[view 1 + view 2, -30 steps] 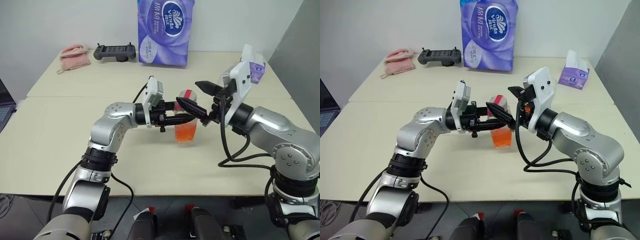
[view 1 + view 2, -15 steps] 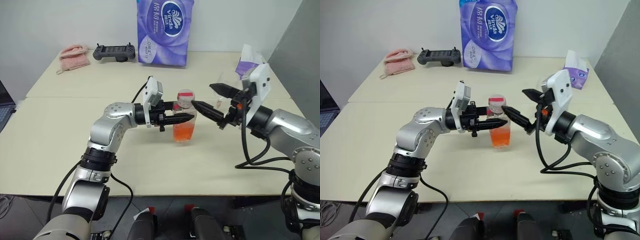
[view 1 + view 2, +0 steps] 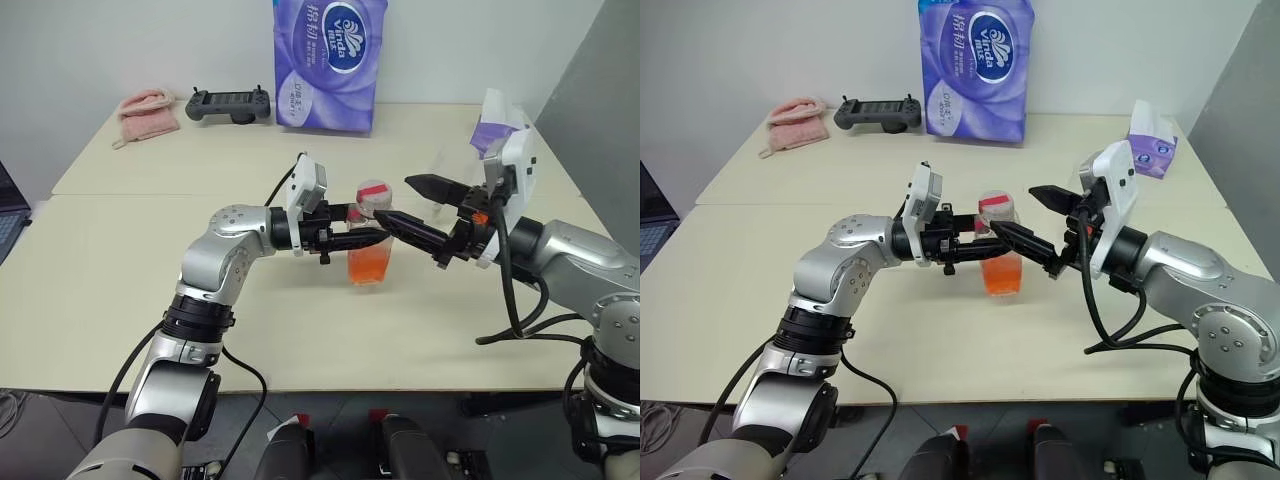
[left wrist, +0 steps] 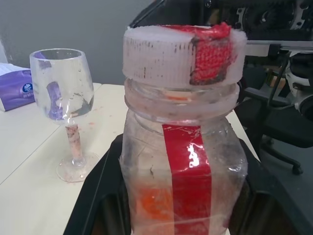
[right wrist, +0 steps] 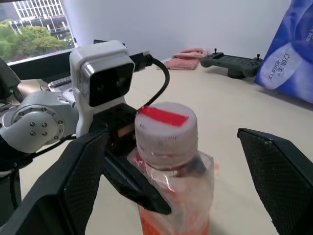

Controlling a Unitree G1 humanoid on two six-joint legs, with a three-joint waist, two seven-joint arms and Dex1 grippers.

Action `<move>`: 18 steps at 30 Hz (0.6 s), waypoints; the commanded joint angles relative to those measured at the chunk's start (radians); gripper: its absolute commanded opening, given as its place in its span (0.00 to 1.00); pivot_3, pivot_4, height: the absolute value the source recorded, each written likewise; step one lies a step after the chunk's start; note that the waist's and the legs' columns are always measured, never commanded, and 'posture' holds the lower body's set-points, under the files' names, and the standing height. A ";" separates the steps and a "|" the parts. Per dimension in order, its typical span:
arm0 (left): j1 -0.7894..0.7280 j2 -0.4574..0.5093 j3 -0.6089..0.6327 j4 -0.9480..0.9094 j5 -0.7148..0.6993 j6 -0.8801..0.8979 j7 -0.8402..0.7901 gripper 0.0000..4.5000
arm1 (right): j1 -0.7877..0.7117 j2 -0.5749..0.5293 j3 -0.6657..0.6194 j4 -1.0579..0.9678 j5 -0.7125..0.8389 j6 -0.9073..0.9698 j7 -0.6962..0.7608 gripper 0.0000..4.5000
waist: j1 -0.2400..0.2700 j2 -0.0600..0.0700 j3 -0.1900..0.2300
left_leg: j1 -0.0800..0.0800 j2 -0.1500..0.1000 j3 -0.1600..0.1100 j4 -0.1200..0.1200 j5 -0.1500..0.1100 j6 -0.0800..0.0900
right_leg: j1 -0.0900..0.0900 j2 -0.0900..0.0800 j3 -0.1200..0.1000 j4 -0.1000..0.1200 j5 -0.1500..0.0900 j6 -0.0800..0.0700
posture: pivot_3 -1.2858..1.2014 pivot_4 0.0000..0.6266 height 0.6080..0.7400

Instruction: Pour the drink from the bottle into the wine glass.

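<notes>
The bottle [image 3: 371, 234] stands upright on the table [image 3: 120, 270], near its middle, cap on, with the drink [image 3: 369, 265] filling its lower part. The left gripper [image 3: 362, 238] is clamped around the bottle's body. The right gripper [image 3: 408, 205] hangs just beside the cap, its jaws spread wide on either side and holding nothing. The wine glass [image 4: 66, 110] stands upright toward the table's right edge, near a small tissue box [image 3: 1152, 140]. A purple tissue pack [image 3: 328, 62], a controller [image 3: 230, 103] and a pink cloth [image 3: 148, 111] lie along the far edge.
</notes>
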 commanded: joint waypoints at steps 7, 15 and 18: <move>-0.016 -0.002 0.018 -0.055 -0.018 -0.018 0.001 0.43 | -0.034 0.062 0.050 0.022 -0.055 -0.063 -0.001 1.00 | 0.000 0.000 0.000 | 0.000 0.000 0.000 0.000 0.000 0.000 | 0.000 0.000 0.000 0.000 0.000 0.000 | 0.52 0.24 1.00; -0.014 0.000 0.016 -0.059 -0.017 -0.014 0.003 0.43 | -0.031 0.109 0.046 0.033 -0.079 -0.087 -0.015 0.57 | 0.000 0.000 0.000 | 0.000 0.000 0.000 0.000 0.000 0.000 | 0.000 0.000 0.000 0.000 0.000 0.000 | 0.52 0.24 1.00; -0.014 0.000 0.015 -0.056 -0.016 -0.014 0.004 0.43 | -0.025 0.114 0.056 0.028 -0.095 -0.088 -0.009 0.40 | 0.000 0.000 0.000 | 0.000 0.000 0.000 0.000 0.000 0.000 | 0.000 0.000 0.000 0.000 0.000 0.000 | 0.52 0.24 1.00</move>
